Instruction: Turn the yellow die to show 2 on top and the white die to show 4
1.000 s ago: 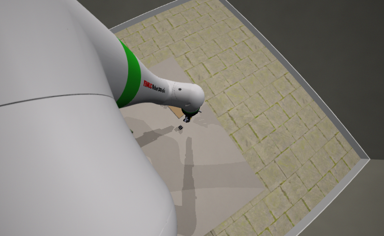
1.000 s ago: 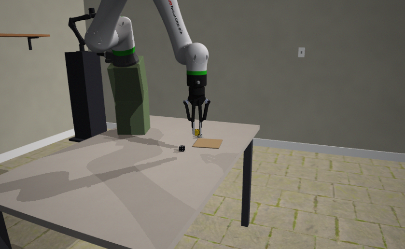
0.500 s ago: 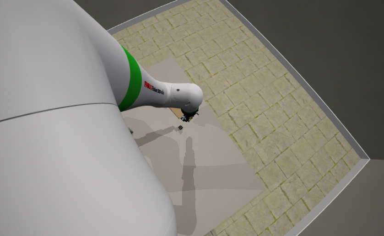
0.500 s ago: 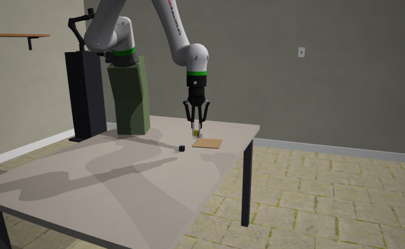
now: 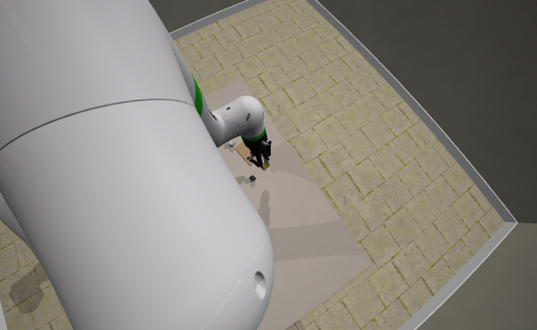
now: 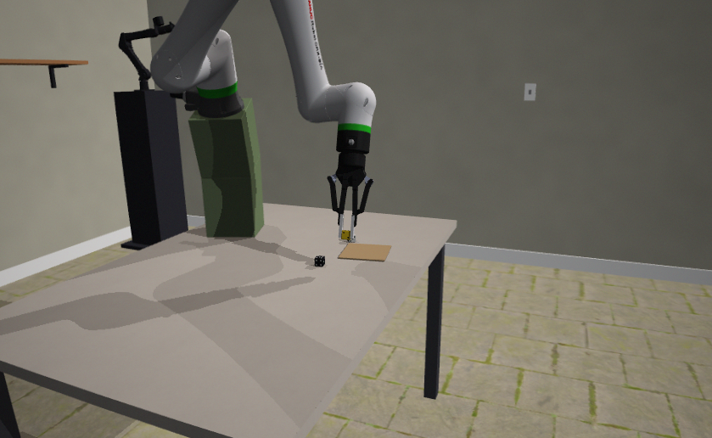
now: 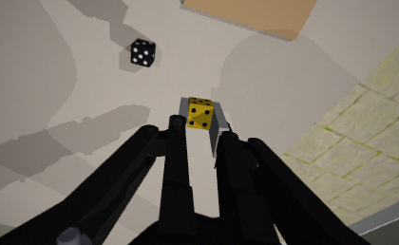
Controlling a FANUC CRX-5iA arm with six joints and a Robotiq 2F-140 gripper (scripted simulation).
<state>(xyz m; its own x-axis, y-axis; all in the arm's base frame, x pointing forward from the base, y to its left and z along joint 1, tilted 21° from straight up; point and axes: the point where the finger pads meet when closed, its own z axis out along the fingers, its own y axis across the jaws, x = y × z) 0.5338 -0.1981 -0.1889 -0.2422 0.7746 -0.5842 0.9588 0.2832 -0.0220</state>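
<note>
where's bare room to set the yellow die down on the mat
The mat shows nothing lying on its surface. The pincer, shut on the yellow die, hangs by the mat's near-left corner. The black die sits left of the mat on the table; the white die lies behind the mat.

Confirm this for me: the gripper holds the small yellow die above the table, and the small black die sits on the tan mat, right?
Not quite. The gripper does hold the small yellow die, but the exterior view shows the small black die on the bare table, beside the tan mat.

Yellow die (image 7: 200,113) pinched aloft; black die (image 7: 142,52) on table; mat (image 7: 253,13) flat.
</note>
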